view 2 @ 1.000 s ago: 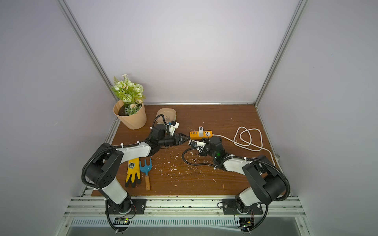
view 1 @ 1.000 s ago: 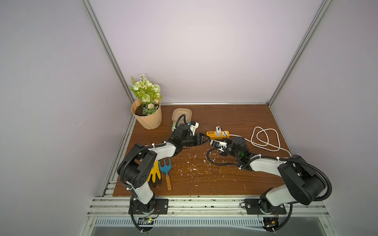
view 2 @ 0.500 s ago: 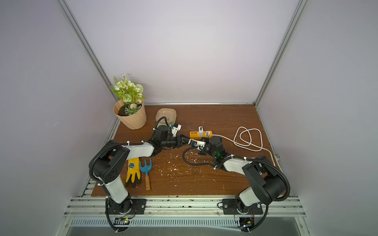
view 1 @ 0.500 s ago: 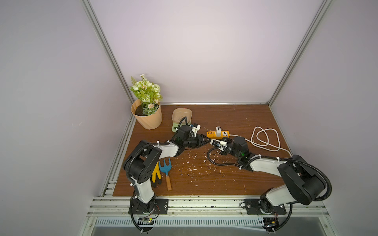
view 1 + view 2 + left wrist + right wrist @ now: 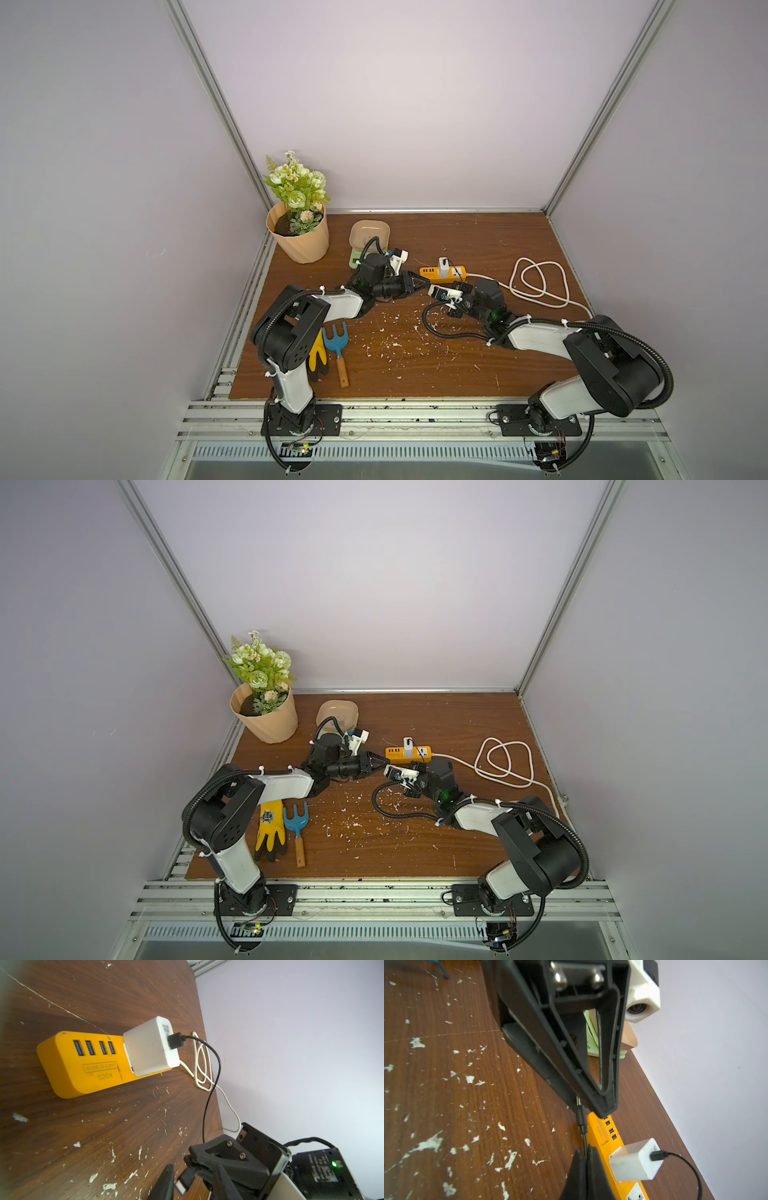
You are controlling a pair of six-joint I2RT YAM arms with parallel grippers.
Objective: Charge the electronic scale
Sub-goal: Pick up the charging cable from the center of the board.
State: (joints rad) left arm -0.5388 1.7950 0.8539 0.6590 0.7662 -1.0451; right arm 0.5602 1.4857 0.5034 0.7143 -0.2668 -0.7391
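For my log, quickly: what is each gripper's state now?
Left gripper: jaws around the small black USB plug; whether it grips cannot be told.
Right gripper: closed, holding the thin black charging cable.

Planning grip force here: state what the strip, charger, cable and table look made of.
Strip: orange moulded plastic, matte, judging by the embossed lettering and rounded edges.
Charger: white plastic, smooth satin, slightly scuffed.
Cable: black, likely a rubbery sheath, since it bends freely.
Table: brown wood-grain surface, probably laminate or veneer, with white flecks on it.
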